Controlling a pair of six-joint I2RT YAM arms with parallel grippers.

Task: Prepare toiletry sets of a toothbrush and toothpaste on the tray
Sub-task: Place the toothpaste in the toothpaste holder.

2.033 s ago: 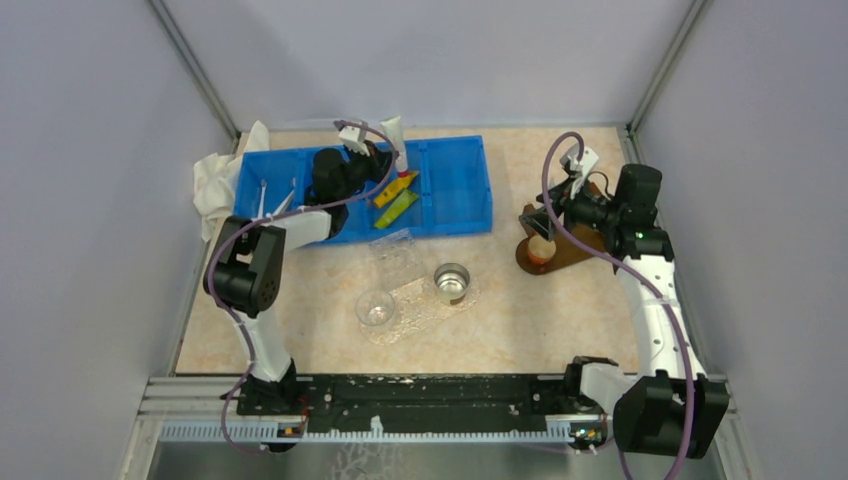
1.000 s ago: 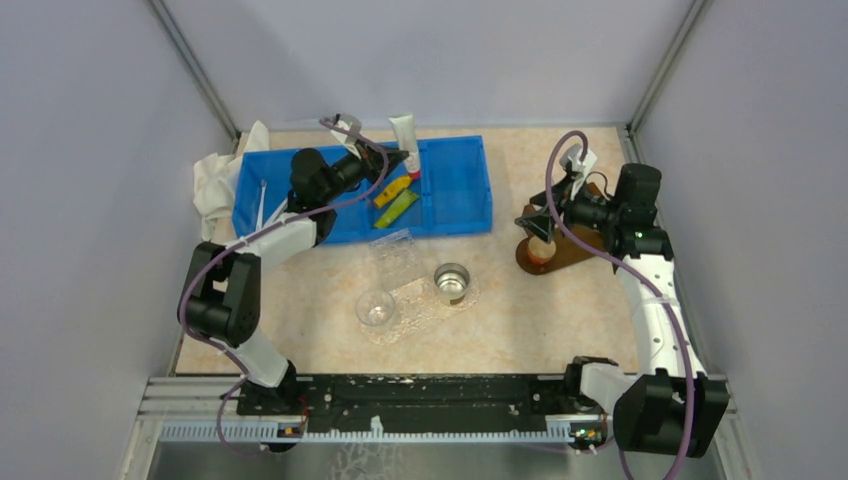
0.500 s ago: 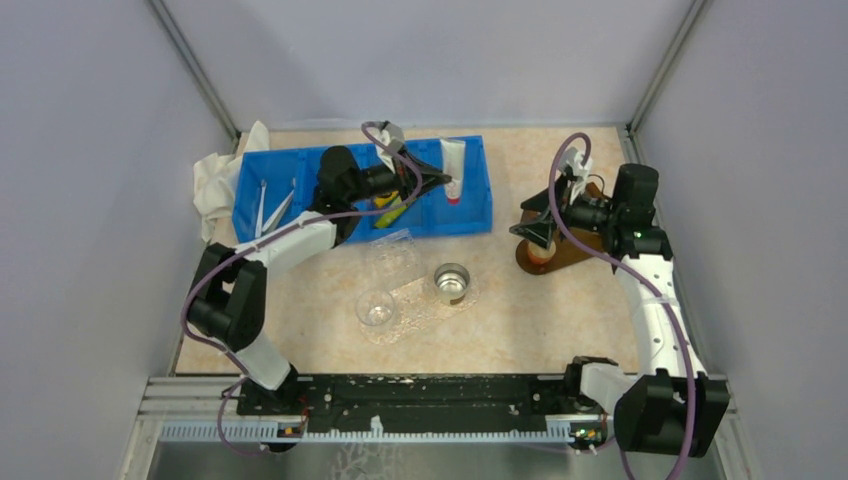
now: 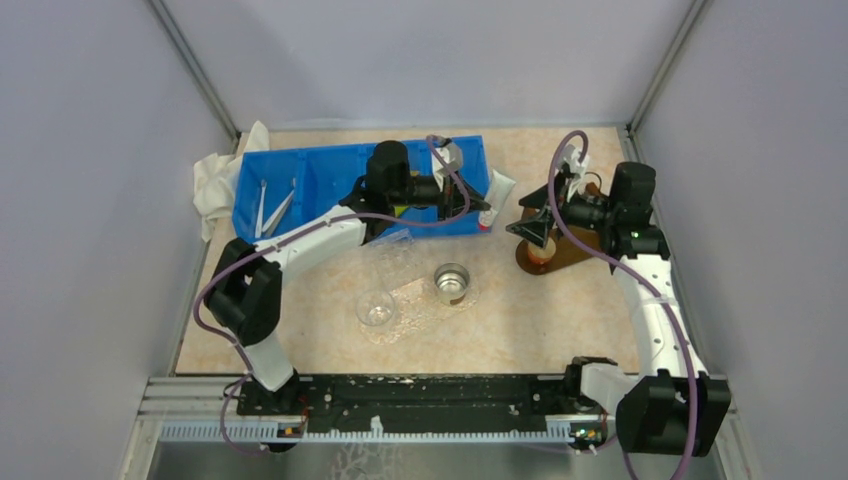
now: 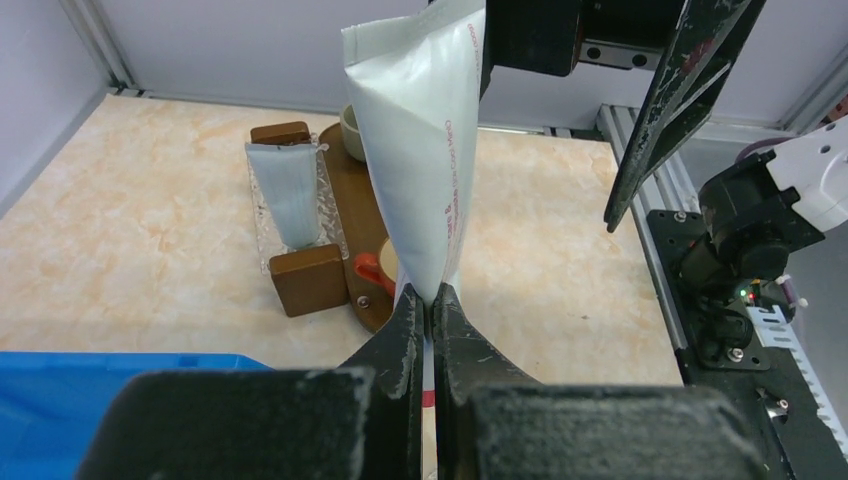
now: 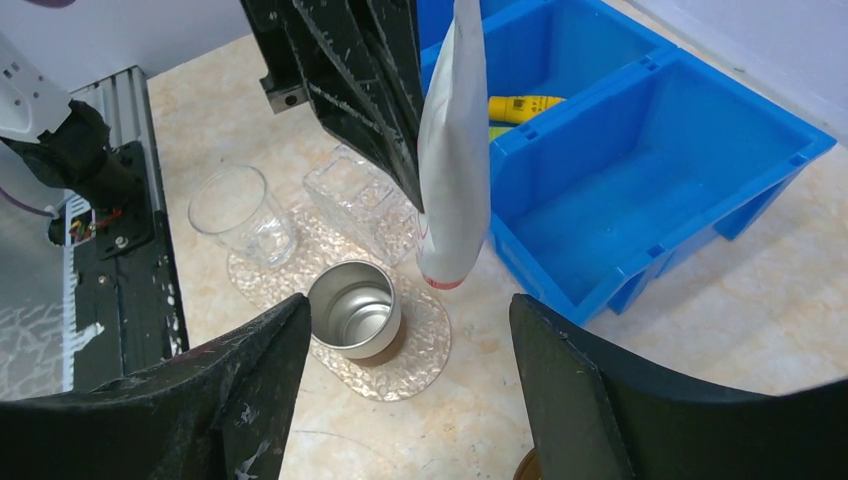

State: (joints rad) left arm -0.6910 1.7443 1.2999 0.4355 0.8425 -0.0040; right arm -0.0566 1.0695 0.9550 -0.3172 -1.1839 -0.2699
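LEFT JAWS: clamped on body of white toothpaste tube [image 4: 500, 183] | TUBE: aloft, off 3 o'clock end of blue bin [image 4: 315, 180], wooden tray [image 4: 575, 250] at 3 o'clock | RIGHT JAWS: spread wide, empty, above tray

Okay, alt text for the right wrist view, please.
The left end effector holds a white toothpaste tube cap-down beside a blue bin; a metal cup and clear glass stand on a textured mat, framed by the open right end effector.
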